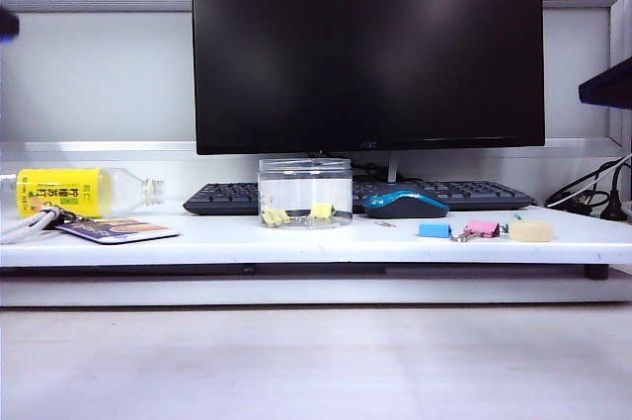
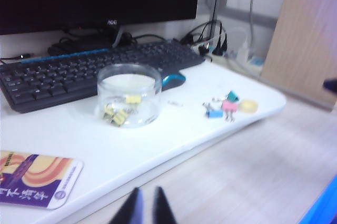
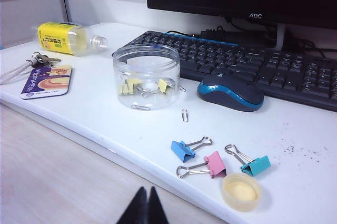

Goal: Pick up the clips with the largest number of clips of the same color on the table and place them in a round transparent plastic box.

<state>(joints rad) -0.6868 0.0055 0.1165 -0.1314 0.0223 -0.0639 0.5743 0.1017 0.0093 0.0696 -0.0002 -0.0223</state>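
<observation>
Wrist views: both claws point(image 2: 146, 208) point(image 3: 144, 208) closed, empty.

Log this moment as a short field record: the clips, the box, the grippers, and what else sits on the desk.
yellow clips: all inside the round transparent plastic box
box: upright, lidless, in front of the keyboard
left on desk: blue clip, pink clip, teal clip
left gripper: shut, empty, off the desk
right gripper: shut, empty, off the desk
beside box: mouse
</observation>
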